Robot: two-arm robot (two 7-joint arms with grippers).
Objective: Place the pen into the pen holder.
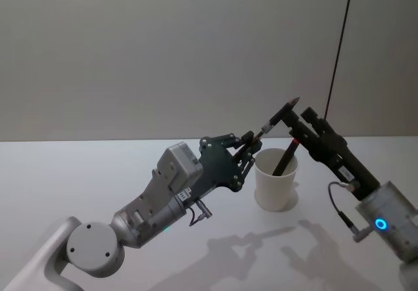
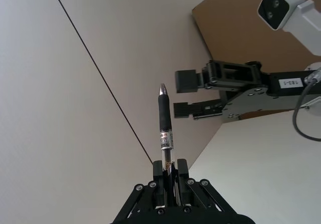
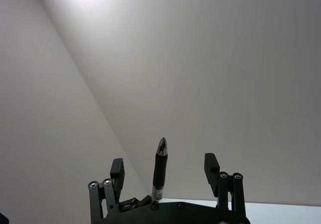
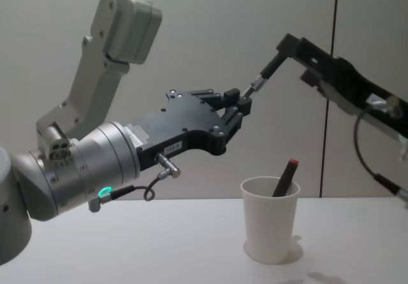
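White paper, the pen holder (image 1: pixel 275 180) stands on the pale surface (image 1: pixel 78 173) at about 4 o'clock in the head view, with a dark pen leaning inside it. Above its rim, the left claw (image 1: pixel 251 146) is clamped on the lower end of a black pen (image 1: pixel 279 115), tip angled up toward 1 o'clock. The right claw (image 1: pixel 302 126) is spread wide just short of the pen's upper end.

Plain grey wall (image 1: pixel 163 49) behind a white table (image 1: pixel 78 180).
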